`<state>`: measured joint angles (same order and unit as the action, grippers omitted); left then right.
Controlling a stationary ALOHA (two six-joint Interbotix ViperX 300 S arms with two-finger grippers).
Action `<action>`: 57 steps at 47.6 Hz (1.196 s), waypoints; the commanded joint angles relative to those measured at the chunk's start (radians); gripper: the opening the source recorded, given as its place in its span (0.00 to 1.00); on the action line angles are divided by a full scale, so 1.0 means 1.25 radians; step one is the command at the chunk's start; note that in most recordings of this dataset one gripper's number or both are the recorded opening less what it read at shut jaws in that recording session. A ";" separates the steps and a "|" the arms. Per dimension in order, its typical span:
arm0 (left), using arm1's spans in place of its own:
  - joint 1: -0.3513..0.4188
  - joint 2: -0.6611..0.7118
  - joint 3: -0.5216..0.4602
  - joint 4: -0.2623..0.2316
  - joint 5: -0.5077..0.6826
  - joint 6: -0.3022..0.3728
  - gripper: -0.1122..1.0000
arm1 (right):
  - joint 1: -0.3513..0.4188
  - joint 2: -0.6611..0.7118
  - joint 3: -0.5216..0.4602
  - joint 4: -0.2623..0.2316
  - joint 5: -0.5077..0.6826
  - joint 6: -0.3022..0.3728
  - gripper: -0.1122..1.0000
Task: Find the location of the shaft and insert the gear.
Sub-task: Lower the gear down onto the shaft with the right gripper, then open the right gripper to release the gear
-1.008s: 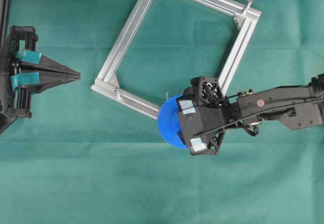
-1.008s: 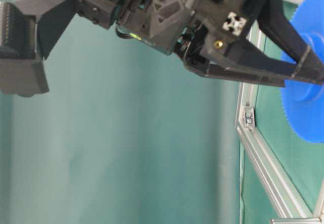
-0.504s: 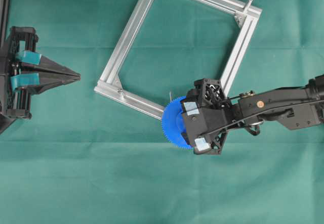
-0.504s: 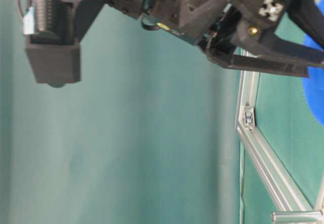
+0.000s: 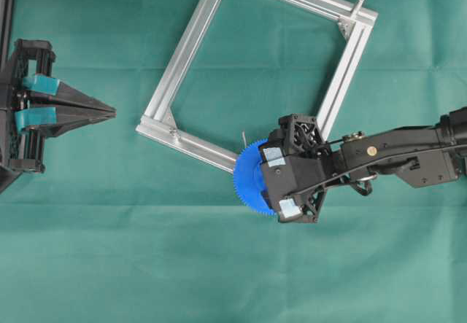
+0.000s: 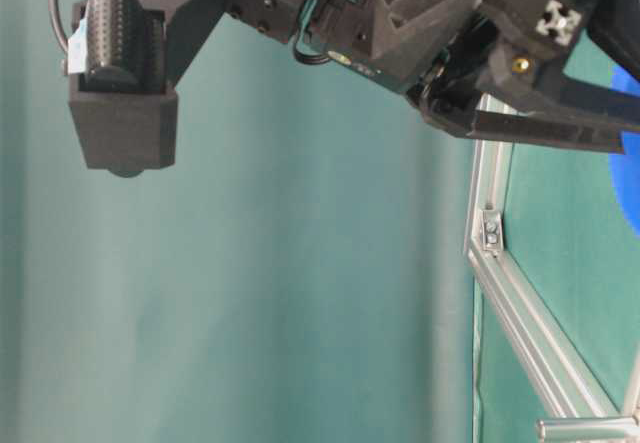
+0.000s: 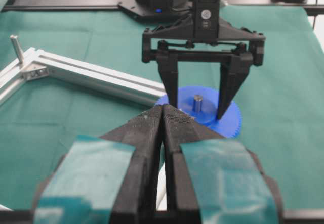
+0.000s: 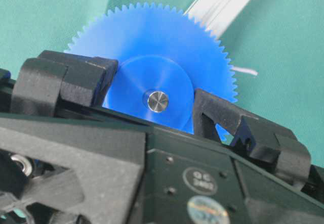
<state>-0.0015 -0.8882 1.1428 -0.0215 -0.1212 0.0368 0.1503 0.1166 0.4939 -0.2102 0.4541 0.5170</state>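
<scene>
The blue gear (image 5: 246, 184) sits on the shaft at the lower corner of the aluminium frame (image 5: 182, 49). The silver end of the shaft (image 8: 155, 101) shows in the gear's centre hole and stands up from the hub (image 7: 198, 102). My right gripper (image 5: 268, 182) points down over the gear (image 8: 152, 37), its two fingers (image 7: 228, 90) against either side of the raised hub. At the far left, well away from the gear, my left gripper (image 5: 109, 109) is shut on nothing, and its tips (image 7: 163, 114) point at the gear (image 7: 230, 125).
A bare silver peg (image 5: 358, 4) stands on the frame's far right corner and also shows in the left wrist view (image 7: 16, 47). A thin pale wire (image 8: 243, 71) lies beside the gear. The frame's rail (image 6: 520, 313) runs under the right arm.
The right gripper has shifted a little to the right with the gear in it, then stayed put. The left arm has not moved.
</scene>
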 commanded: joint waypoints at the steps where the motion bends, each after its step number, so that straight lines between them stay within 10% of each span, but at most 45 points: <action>1: -0.001 0.005 -0.022 0.000 -0.006 -0.001 0.11 | -0.001 -0.010 -0.007 0.001 -0.007 0.001 0.72; 35: -0.011 0.005 -0.023 0.000 -0.005 -0.001 0.11 | -0.001 -0.010 -0.012 0.001 0.004 0.002 0.72; 42: -0.010 0.005 -0.022 0.000 -0.005 -0.001 0.11 | -0.001 -0.011 -0.021 0.000 0.017 0.000 0.91; 57: -0.011 0.005 -0.022 0.000 -0.002 0.000 0.11 | -0.001 -0.040 -0.027 -0.002 0.029 0.000 0.89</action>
<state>-0.0123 -0.8882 1.1428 -0.0215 -0.1197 0.0368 0.1488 0.1089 0.4817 -0.2102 0.4893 0.5185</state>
